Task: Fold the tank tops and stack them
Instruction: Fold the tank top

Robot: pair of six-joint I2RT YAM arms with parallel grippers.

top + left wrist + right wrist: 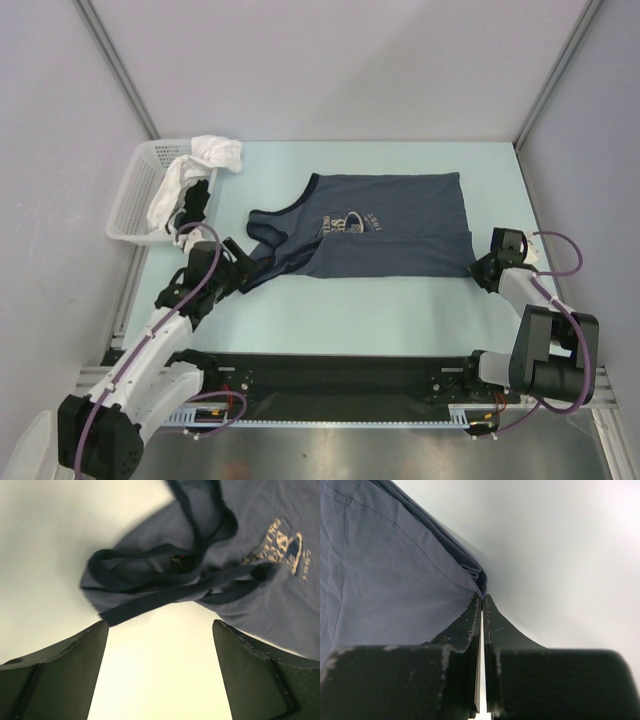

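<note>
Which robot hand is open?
The left gripper: its jaws stand wide apart by the top. The right gripper is pinched shut on its corner.

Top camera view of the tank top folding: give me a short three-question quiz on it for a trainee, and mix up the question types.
1. True or false: the left gripper is clamped on the slate-blue tank top.
2. Where on that top is the right gripper shut? A) neckline B) hem corner nearest the arms C) chest print
3. What stands at the table's far left corner?
Key: 1 false, its jaws stand open, just short of the straps. 2 B. 3 the white basket, with white cloth draped over its rim.
</note>
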